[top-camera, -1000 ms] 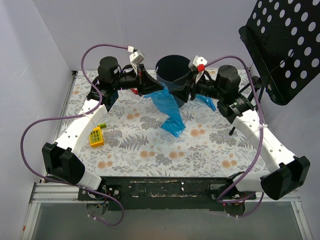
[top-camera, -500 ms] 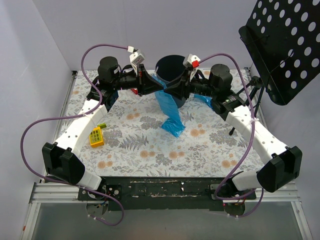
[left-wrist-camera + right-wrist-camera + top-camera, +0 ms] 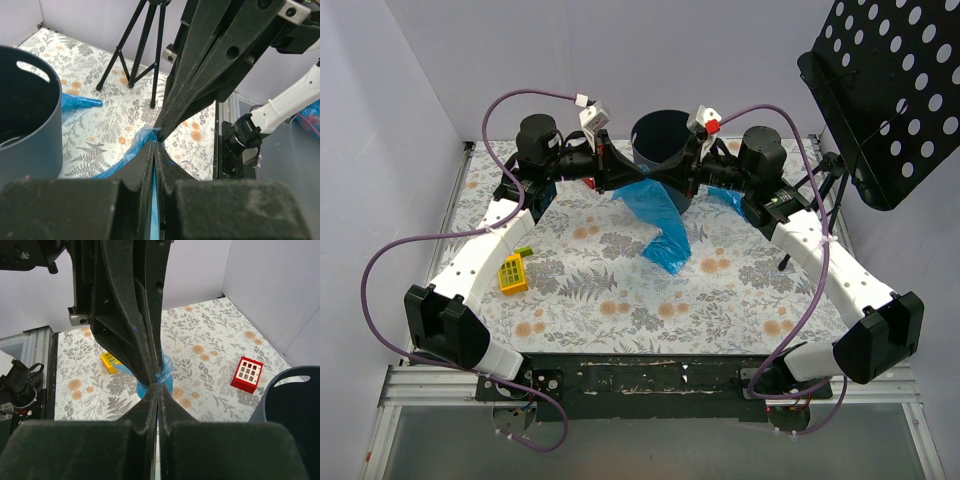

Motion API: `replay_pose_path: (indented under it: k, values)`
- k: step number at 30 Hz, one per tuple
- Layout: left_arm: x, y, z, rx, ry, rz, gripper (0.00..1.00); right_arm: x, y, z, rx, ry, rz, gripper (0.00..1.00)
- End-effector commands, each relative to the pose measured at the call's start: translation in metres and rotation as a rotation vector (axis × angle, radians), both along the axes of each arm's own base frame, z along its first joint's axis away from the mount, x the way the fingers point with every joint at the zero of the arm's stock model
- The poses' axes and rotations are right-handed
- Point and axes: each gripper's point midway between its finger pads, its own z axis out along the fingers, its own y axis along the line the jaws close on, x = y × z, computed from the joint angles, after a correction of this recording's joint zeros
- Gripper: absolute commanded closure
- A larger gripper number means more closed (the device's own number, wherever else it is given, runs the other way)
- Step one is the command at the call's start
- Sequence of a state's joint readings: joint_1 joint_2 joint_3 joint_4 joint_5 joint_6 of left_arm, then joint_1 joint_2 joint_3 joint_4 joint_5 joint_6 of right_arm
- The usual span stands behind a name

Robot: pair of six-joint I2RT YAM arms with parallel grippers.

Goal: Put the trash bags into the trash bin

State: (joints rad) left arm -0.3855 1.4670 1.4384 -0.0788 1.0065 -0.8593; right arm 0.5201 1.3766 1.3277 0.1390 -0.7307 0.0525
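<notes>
Trash bag (image 3: 660,222) is pinched at its top by both hands, which meet tip to tip in the upper middle of the top view. The left hand (image 3: 156,146) is squeezed shut on the blue film. The right hand (image 3: 157,386) is shut on it too, right beside the left one. The bag hangs down from them, and its bottom end seems to rest on the flowery worktop (image 3: 620,305). The trash bin (image 3: 650,150) stands just behind the hands. I cannot tell if the bag touches its front wall. Another blue bag (image 3: 732,203) lies on the worktop to the right of the bin. I think the step now is gripping the bag's top with the right hand too. Next the right hand should let go and the hands part, the left still holding the bag
</notes>
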Motion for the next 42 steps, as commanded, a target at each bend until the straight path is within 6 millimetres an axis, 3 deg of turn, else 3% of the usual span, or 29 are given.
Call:
replay_pose_path:
  k: [1, 11, 23, 25, 28, 32, 34, 37, 42]
  values:
    - [0.001, 0.01, 0.002, 0.035, -0.033, 0.069, 1.0, 0.005, -0.006, 0.041, 0.048, -0.143, -0.062, 0.99]
    - [0.052, 0.048, -0.013, 0.135, -0.053, 0.468, 1.0, 0.004, -0.03, 0.026, -0.032, -0.215, -0.162, 0.99]
    - [0.058, 0.083, -0.018, 0.209, -0.104, 0.656, 1.0, 0.021, -0.064, -0.002, -0.172, -0.276, -0.367, 0.99]
    - [0.056, 0.083, -0.016, 0.206, -0.119, 0.649, 1.0, 0.018, -0.066, -0.013, -0.2, -0.246, -0.356, 0.99]
    - [0.043, 0.073, -0.014, 0.188, -0.144, 0.562, 1.0, 0.013, -0.059, -0.008, -0.159, -0.217, -0.322, 0.99]
    - [0.036, 0.065, -0.02, 0.178, -0.126, 0.509, 1.0, 0.016, -0.041, 0.015, -0.06, -0.145, -0.295, 0.6]
    - [0.036, 0.063, -0.023, 0.175, -0.124, 0.497, 1.0, 0.021, -0.029, 0.03, -0.015, -0.098, -0.284, 0.5]
    - [0.033, 0.06, -0.026, 0.171, -0.121, 0.468, 1.0, 0.033, -0.01, 0.051, 0.045, -0.04, -0.287, 0.43]
    - [0.032, 0.057, -0.025, 0.16, -0.121, 0.458, 1.0, 0.047, 0.023, 0.045, 0.082, 0.101, -0.285, 0.36]
